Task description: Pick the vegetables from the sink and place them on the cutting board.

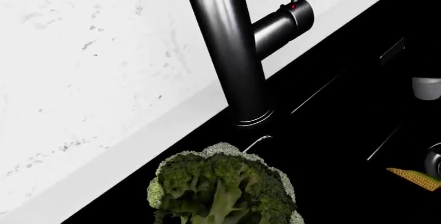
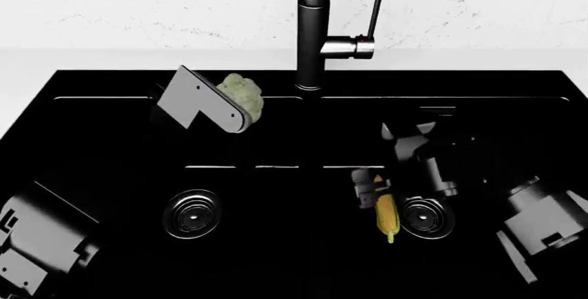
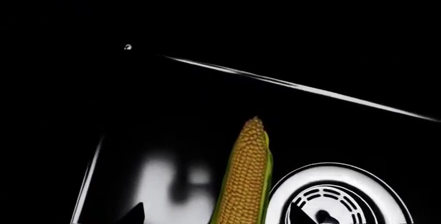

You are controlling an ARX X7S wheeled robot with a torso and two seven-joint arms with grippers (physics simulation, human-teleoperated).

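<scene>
1. Mid-pick: my left hand (image 2: 241, 106) is pinching the floret (image 2: 242, 93), lifted by the faucet (image 2: 313, 30) over the sink's (image 2: 92, 82) back edge. Next it goes to the board, which no view shows.
2. My right hand (image 2: 370, 189) sits at the corn's (image 2: 386, 215) top end beside the right drain (image 2: 426, 217); can't tell if it's gripping.
3. The left wrist view shows the floret's green underside; the right wrist view shows the corn's kernels up close.

Head view looks steeply down over the sink (image 2: 110, 175); both wrist views sit close inside, sharing the corn cob (image 3: 246, 177).
</scene>
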